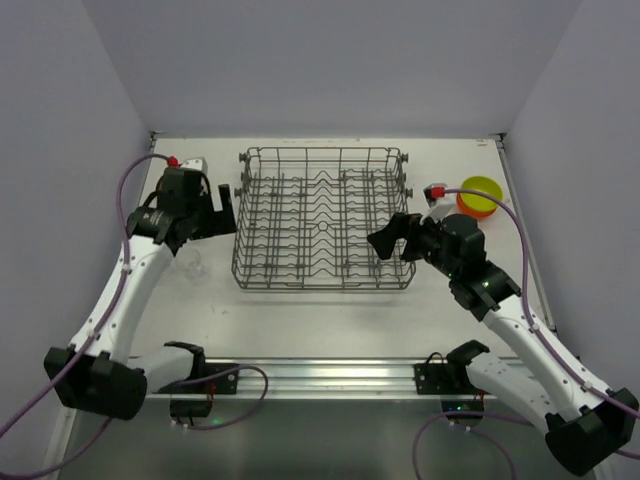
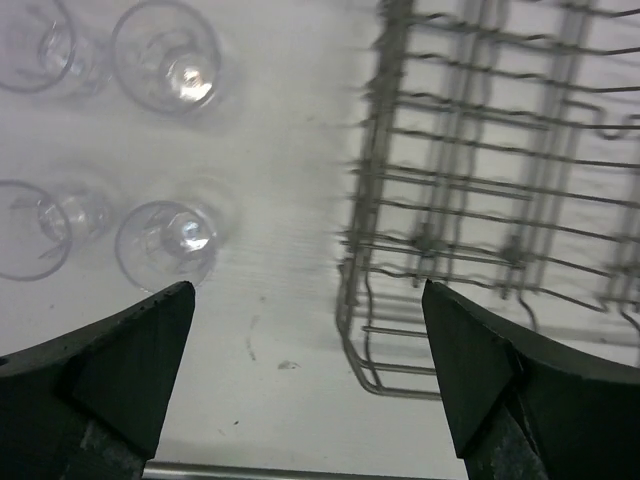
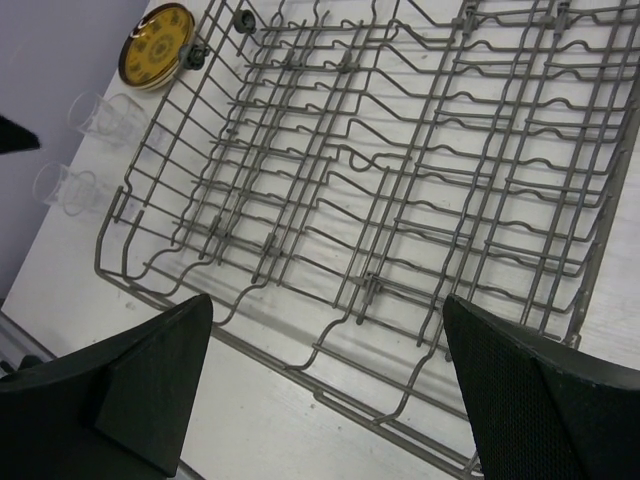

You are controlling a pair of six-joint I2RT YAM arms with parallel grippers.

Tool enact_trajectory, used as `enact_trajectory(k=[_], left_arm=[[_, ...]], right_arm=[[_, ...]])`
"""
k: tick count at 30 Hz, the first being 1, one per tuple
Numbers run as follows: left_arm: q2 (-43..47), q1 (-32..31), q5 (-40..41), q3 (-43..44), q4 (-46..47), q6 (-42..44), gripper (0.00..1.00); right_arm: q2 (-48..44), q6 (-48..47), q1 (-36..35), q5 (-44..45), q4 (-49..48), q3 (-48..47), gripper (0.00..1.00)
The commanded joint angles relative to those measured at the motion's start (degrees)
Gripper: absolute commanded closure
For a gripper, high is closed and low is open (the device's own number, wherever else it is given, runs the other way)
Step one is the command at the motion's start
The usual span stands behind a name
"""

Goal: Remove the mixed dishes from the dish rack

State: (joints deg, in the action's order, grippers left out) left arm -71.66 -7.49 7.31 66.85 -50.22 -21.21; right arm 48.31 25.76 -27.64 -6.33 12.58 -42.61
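The grey wire dish rack [image 1: 322, 218] stands mid-table with no dishes in it. My left gripper [image 1: 224, 205] is open and empty over the table just left of the rack's left side; in the left wrist view [image 2: 305, 340] several clear glasses [image 2: 165, 243] stand on the table to its left. My right gripper [image 1: 388, 238] is open and empty at the rack's right near corner, and in the right wrist view [image 3: 325, 370] it hovers over the rack [image 3: 400, 180]. A yellow-green bowl [image 1: 480, 188] sits in an orange bowl [image 1: 467, 208] at the right. A patterned plate [image 3: 157, 45] lies left of the rack.
Grey walls close in the table on the left, back and right. A metal rail [image 1: 320, 375] runs along the near edge between the arm bases. Two glasses [image 3: 105, 117] show in the right wrist view, outside the rack's left side.
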Motion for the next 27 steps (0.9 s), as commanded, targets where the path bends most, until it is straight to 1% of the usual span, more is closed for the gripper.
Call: enact_trajectory(k=[1, 2, 3, 5, 6, 8, 11, 15, 18, 22, 27], left_arm=[[9.06, -4.81, 2.62, 1.53, 0.82, -0.50, 0.00], [13.78, -4.91, 1.23, 0.75, 1.60, -0.24, 0.00], [15.91, -4.91, 0.52, -0.13, 2.92, -0.06, 0.00], [19.78, -4.99, 0.16, -1.19, 3.02, 0.03, 0.00], [23.37, -4.91, 0.68, -1.46, 3.19, 0.12, 0.00], [27.77, -4.91, 3.31, -2.16, 3.19, 0.82, 0.00], [31.04, -4.91, 5.43, -3.12, 3.19, 1.78, 0.00], [35.61, -4.82, 7.19, -4.88, 3.98, 2.23, 0.00], [38.17, -4.91, 9.03, -5.85, 3.81, 2.58, 0.00], [41.16, -4.91, 10.44, -6.38, 2.23, 1.79, 0.00], [45.55, -4.91, 8.95, -7.17, -0.32, -0.14, 0.00]], right_arm=[[-2.60, -2.46, 0.22, 5.26, -0.54, -0.28, 0.01], [-4.35, -2.82, 0.22, 6.14, -0.28, -0.37, 0.01], [-5.24, -2.99, 0.22, 6.85, -0.01, -0.63, 0.01], [-7.08, -3.08, 0.30, 11.32, 3.23, -2.56, 0.01], [-7.44, -2.82, 0.22, 12.73, 4.72, -3.52, 0.01], [-8.84, -2.12, 0.13, 15.98, 9.29, -6.07, 0.01], [-10.69, -2.11, 0.13, 18.45, 14.66, -8.36, 0.01], [-13.86, -3.26, 0.13, 27.04, 21.25, -11.00, 0.01], [-15.70, -4.22, 0.22, 30.57, 25.82, -12.93, 0.01], [-17.46, -5.89, 0.13, 32.95, 32.31, -15.92, 0.01], [-22.29, -5.90, 0.13, 33.84, 37.77, -18.03, 0.01]])
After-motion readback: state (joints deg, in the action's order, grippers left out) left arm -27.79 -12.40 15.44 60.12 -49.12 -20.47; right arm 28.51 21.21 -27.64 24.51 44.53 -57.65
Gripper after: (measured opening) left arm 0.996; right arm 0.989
